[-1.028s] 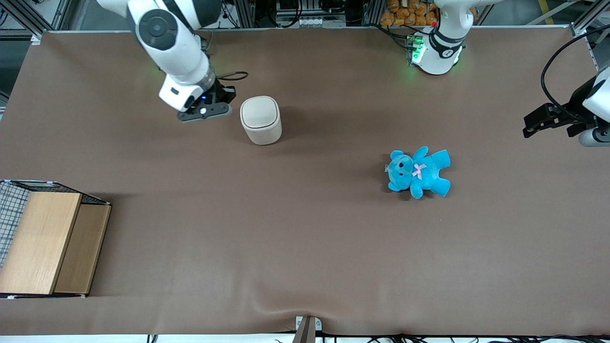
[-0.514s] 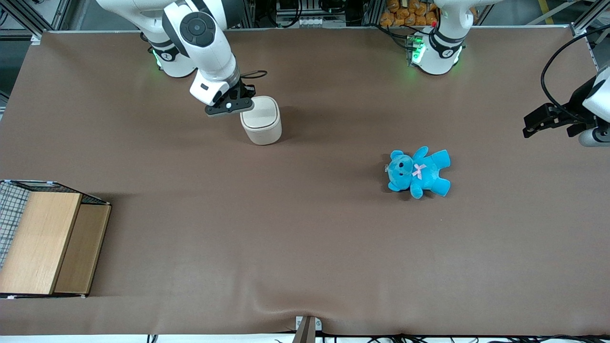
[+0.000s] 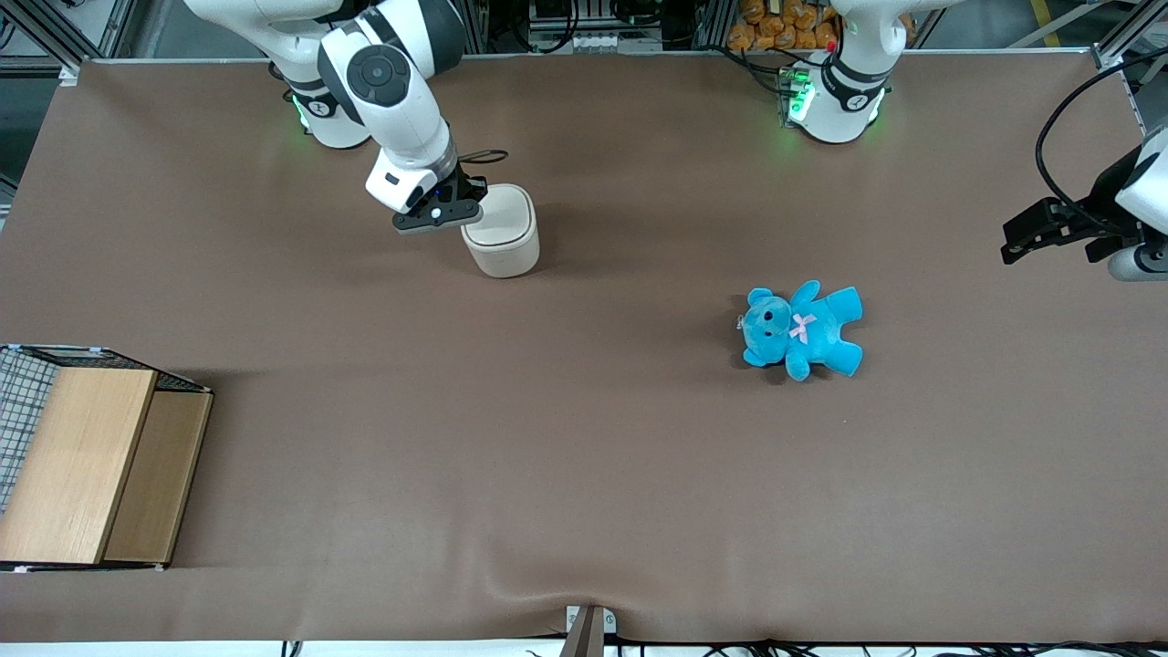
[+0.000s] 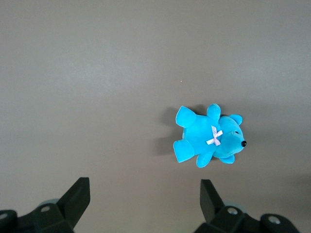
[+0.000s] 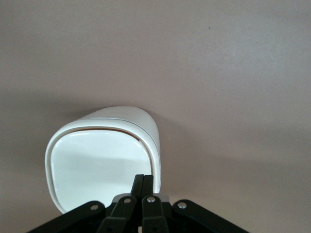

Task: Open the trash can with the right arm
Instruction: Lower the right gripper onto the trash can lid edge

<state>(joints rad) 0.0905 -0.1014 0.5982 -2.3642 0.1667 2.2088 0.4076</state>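
The small off-white rounded-square plastic trash can (image 3: 500, 230) sits directly under the black 2-finger end effector (image 5: 143, 187). Its fingers are pressed together over the lid's edge, holding nothing.

Blue teddy bear (image 3: 801, 328) lying flat on brown table cover (image 3: 584, 456), toward parked arm's end; pink bow (image 3: 803, 327) on chest, black nose visible in left wrist view (image 4: 210, 141). Wooden box (image 3: 91, 465) with wire mesh side (image 3: 20, 401) at working arm's end, nearer front camera than teddy. Bear and box well apart.
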